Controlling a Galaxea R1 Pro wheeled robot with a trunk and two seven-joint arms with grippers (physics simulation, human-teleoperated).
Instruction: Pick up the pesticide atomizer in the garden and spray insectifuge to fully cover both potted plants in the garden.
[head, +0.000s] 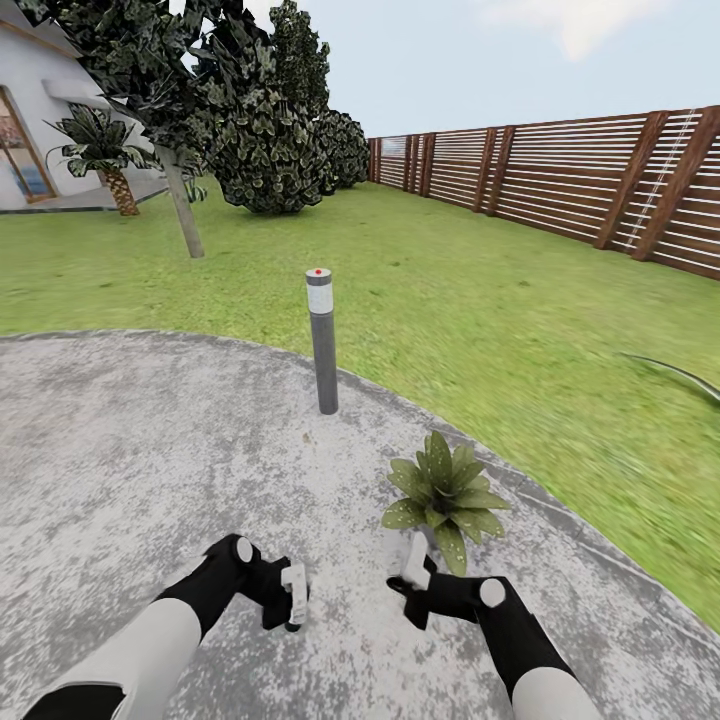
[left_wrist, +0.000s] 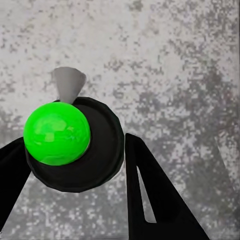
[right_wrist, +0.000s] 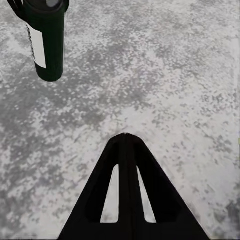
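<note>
Both arms reach forward and down, low over the paved round (head: 150, 450), with white forearms, black wrists and the elbows tucked in near the body. The left pincer (head: 292, 600) is clamped on the pesticide atomizer (left_wrist: 57, 132), one black finger on either side of its body. From the left wrist camera the atomizer is seen from above: a glossy bright-green ball cap sits on a round black shoulder, and a small grey cone-shaped nozzle sticks out from one side. From the right wrist camera the same bottle (right_wrist: 47, 45) shows as a dark cylinder with a white label, hanging clear of the ground. The right pincer (head: 410, 575) is closed on nothing. Its two black fingers meet in a narrow wedge, each with a slot cut through it. The paving is mottled grey and white, rough and speckled like stone. One potted plant (head: 445, 495), a low rosette of broad, pointed olive-green leaves, stands on the paving near its right edge, just beyond the right pincer. Farther off, a slim grey bollard light (head: 322, 340) with a pale band and a red dot on its cap rises at the far rim of the round. The green lawn (head: 480, 290) lies beyond it, with a brown horizontal-slat wooden fence (head: 560, 170) to the far right.
</note>
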